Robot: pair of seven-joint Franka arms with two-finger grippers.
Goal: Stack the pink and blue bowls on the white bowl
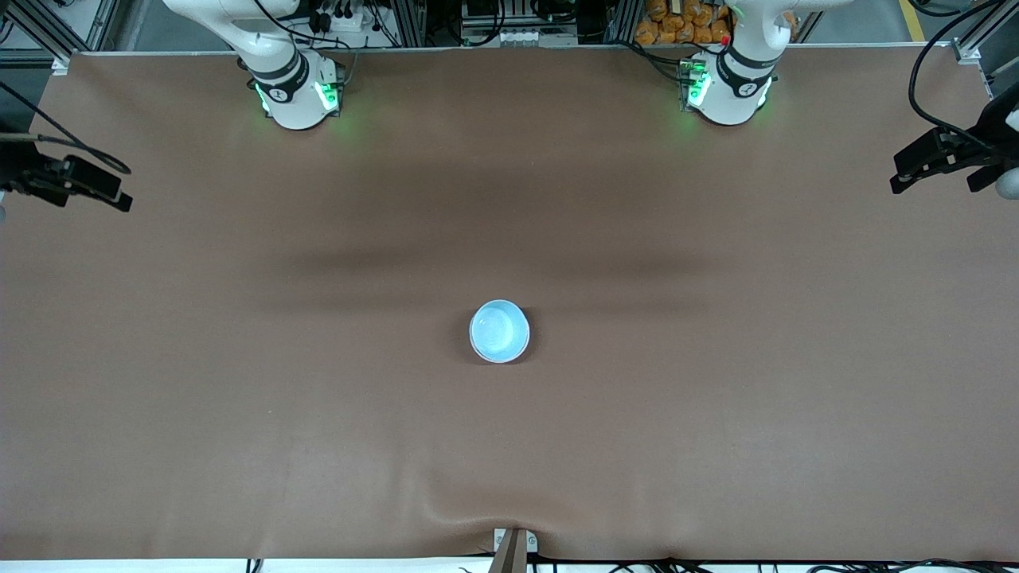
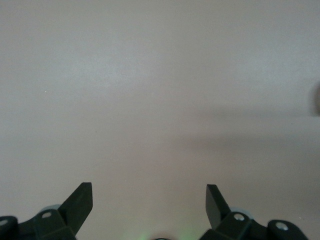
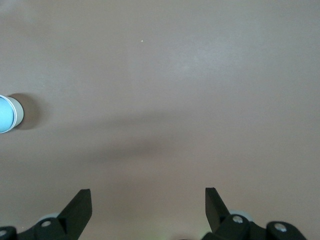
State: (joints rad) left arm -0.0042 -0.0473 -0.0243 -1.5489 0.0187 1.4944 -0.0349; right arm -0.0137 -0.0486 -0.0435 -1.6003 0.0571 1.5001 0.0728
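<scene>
A light blue bowl (image 1: 499, 330) sits upright in the middle of the brown table. It also shows at the edge of the right wrist view (image 3: 7, 114), where pale bands on its side suggest bowls nested under it. No separate pink bowl or white bowl shows anywhere on the table. My right gripper (image 1: 111, 195) is open and empty over the right arm's end of the table; its own view shows cloth with the bowl at the left edge. My left gripper (image 1: 907, 175) is open and empty over the left arm's end, and its own view (image 2: 149, 192) also shows bare cloth.
The brown cloth (image 1: 716, 398) covers the whole table and has a small wrinkle at the edge nearest the front camera (image 1: 478, 517). The two arm bases (image 1: 298, 91) (image 1: 728, 87) stand along the edge farthest from it.
</scene>
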